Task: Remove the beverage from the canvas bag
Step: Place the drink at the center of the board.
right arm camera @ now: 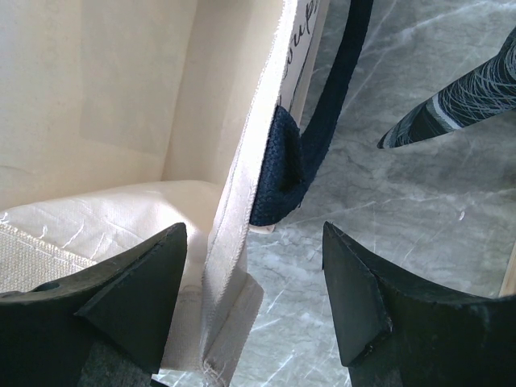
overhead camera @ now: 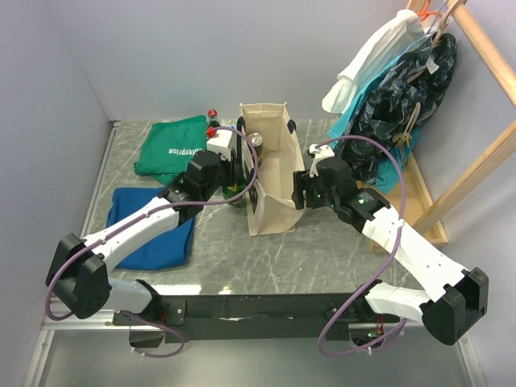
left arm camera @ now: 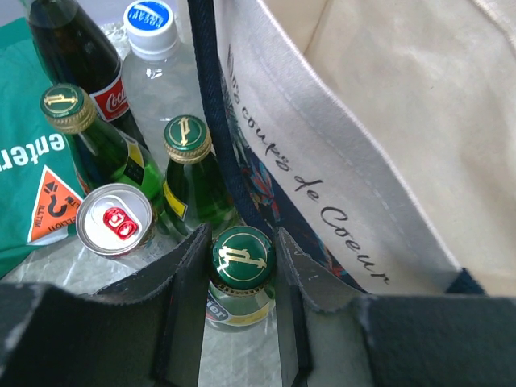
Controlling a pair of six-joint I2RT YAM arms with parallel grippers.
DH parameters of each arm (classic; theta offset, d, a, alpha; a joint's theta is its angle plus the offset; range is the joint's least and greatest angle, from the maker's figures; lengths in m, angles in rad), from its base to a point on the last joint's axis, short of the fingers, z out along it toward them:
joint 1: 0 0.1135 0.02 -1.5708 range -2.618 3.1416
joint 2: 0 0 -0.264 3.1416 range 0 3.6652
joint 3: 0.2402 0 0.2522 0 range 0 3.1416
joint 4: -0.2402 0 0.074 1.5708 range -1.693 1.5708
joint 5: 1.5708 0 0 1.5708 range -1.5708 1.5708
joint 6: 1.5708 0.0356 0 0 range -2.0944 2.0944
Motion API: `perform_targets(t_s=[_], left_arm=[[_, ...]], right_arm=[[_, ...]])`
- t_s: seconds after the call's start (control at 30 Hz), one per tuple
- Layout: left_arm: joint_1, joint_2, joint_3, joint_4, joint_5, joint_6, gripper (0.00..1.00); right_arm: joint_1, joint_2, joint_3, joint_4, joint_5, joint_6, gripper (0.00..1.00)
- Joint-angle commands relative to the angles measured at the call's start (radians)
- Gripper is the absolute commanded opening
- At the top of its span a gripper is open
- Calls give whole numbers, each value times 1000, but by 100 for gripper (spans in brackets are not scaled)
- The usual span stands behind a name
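The cream canvas bag [overhead camera: 272, 211] stands upright mid-table with navy handles; its printed side shows in the left wrist view [left arm camera: 379, 129]. My left gripper [left arm camera: 242, 266] is just outside the bag's left wall, shut on the gold-marked cap of a green glass bottle [left arm camera: 243, 256]; marble shows beneath it. In the top view the left gripper [overhead camera: 242, 173] hides that bottle's cap. My right gripper [right arm camera: 254, 234] is open, straddling the bag's right wall [right arm camera: 234, 242], one finger inside, one outside. The part of the bag's inside that I see holds a dark can.
Left of the bag stand two more green bottles [left arm camera: 189, 161], a cola bottle [left arm camera: 81, 56], a water bottle [left arm camera: 157, 72] and a can [left arm camera: 113, 219]. A green cloth [overhead camera: 173, 145] and a blue cloth [overhead camera: 153, 230] lie left. Clothes [overhead camera: 403, 89] hang on a wooden rack at right.
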Motion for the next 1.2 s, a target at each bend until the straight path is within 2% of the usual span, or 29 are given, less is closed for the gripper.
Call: perform_targets(t_s=[0.0, 1.17], left_arm=[[-4, -25, 8, 232, -32, -24, 1], [-4, 47, -66, 391, -47, -18, 1]], right_arm=[[8, -5, -4, 11, 24, -8, 74], [6, 12, 5, 15, 30, -16, 74]])
